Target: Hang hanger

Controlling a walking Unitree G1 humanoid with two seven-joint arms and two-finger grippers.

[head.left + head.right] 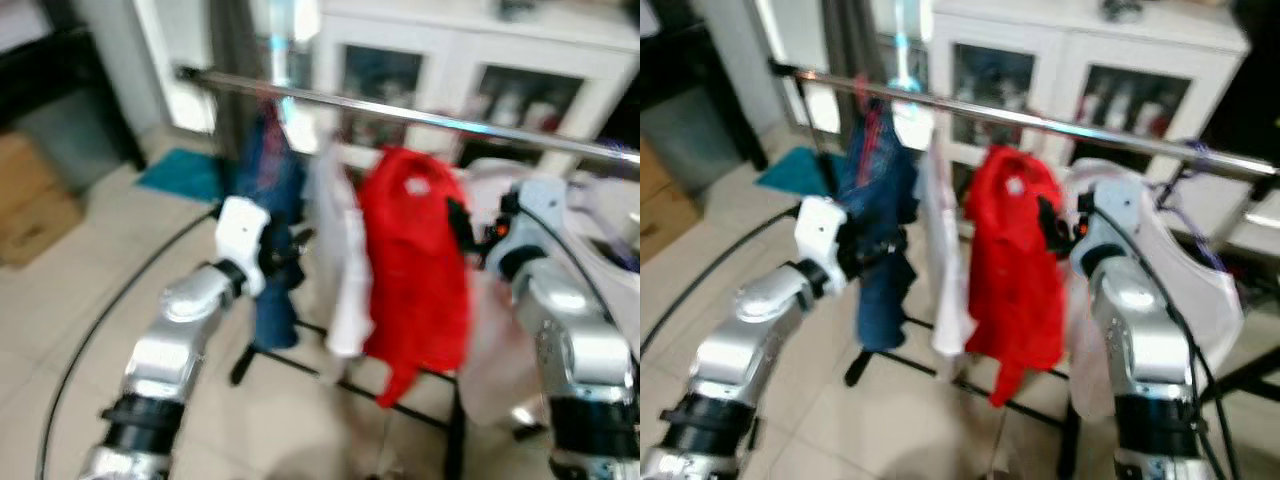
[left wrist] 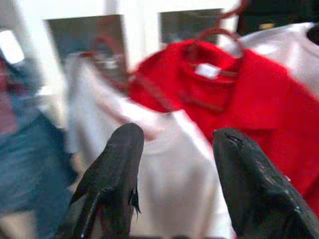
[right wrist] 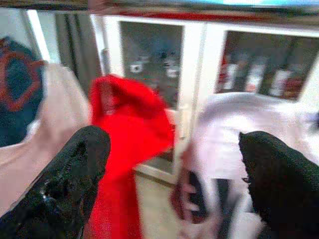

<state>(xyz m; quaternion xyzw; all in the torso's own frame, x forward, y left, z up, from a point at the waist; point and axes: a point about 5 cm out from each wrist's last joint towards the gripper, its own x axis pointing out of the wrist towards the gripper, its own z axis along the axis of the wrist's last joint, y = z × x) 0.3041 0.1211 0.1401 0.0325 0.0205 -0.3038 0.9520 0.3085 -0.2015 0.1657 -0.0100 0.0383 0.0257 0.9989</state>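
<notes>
A chrome rail (image 1: 400, 110) carries a blue garment (image 1: 272, 190), a white shirt (image 1: 340, 260), a red shirt (image 1: 415, 270) and a pale garment (image 1: 1180, 260). The red shirt hangs on a reddish hanger (image 2: 222, 31), whose hook shows in the left wrist view. My left gripper (image 1: 285, 258) is raised beside the blue garment, open and holding nothing, its fingers (image 2: 119, 169) facing the white and red shirts. My right gripper (image 1: 462, 225) sits at the red shirt's right shoulder. It is wide open, with the red shirt (image 3: 129, 129) and the pale garment seen between its fingers (image 3: 75, 179).
A white cabinet with glass doors (image 1: 480, 60) stands close behind the rail. The rack's black base bars (image 1: 300, 365) cross the tiled floor below the clothes. A black cable (image 1: 100, 320) curves over the floor on the left, near cardboard boxes (image 1: 30, 210) and a teal mat (image 1: 185, 175).
</notes>
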